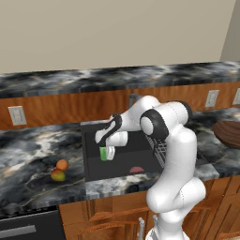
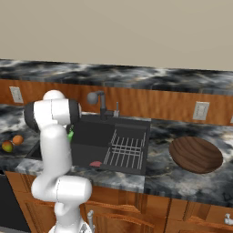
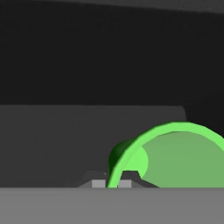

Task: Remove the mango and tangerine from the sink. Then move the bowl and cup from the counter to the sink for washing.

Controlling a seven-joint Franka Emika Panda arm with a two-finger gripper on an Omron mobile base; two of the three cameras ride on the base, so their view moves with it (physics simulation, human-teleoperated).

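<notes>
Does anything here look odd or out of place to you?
One small thing: a flat red object lies on the floor of the sink; I cannot tell what it is. Otherwise, the mango and tangerine sit tidily on the counter.

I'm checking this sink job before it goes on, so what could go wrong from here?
1. The fingers pinch only the rim of the cup above the sink; it could slip or tip out.
2. Released from this height, the cup might bounce or roll.
3. The mango and tangerine sit loose on the counter near the sink's edge; a nudge could roll them back.
</notes>
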